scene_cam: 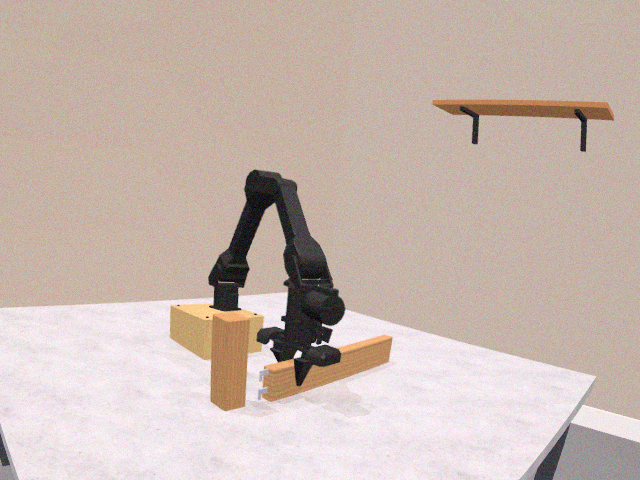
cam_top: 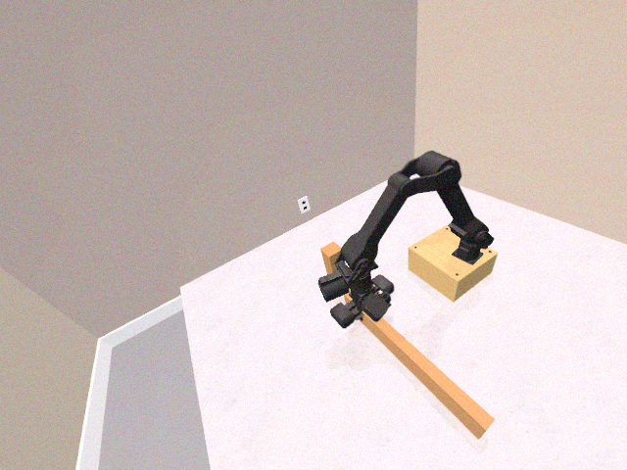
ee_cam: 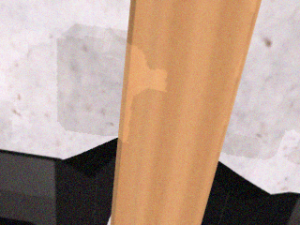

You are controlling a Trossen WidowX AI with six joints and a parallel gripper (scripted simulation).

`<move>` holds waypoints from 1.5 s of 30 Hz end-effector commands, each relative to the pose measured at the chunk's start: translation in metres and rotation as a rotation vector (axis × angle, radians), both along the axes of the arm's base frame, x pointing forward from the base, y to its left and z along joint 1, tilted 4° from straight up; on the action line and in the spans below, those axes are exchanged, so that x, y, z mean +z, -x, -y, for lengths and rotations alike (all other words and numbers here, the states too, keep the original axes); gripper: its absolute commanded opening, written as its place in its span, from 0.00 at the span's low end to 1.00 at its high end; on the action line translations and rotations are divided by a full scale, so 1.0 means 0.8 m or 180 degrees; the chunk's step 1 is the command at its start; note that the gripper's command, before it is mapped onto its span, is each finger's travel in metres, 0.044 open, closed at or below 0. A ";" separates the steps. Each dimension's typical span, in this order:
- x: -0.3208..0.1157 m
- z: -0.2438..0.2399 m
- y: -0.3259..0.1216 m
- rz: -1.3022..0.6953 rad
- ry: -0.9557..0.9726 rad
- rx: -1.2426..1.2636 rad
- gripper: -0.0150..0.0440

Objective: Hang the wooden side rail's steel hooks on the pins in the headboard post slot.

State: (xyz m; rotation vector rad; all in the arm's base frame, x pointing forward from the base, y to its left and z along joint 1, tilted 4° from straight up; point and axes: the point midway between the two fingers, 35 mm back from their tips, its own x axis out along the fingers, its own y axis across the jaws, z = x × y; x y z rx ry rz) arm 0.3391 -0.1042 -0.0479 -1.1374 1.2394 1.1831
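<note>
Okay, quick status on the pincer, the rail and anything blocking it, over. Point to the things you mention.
Pincer [cam_top: 361, 317] [scene_cam: 290, 373] [ee_cam: 157, 146] shut on rail [cam_top: 430, 376] [scene_cam: 361, 360] [ee_cam: 183, 94] near its hook end. Hooks [scene_cam: 262, 384] off the post [cam_top: 327, 258] [scene_cam: 228, 361], not hung. Nothing seen between hooks and post.

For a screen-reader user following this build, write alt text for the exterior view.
A black robot arm's gripper grips a wooden rail near its hooked end, beside but apart from an upright wooden post. A wooden shelf hangs on the wall behind.
</note>
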 end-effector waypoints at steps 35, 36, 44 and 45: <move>0.000 -0.002 0.008 -0.0011 -0.0008 -0.0411 0.25; 0.000 -0.002 0.008 -0.0011 -0.0008 -0.0411 0.25; 0.000 -0.003 0.016 -0.0009 -0.0011 -0.0257 0.25; 0.000 -0.003 0.017 -0.0009 -0.0011 -0.0230 0.25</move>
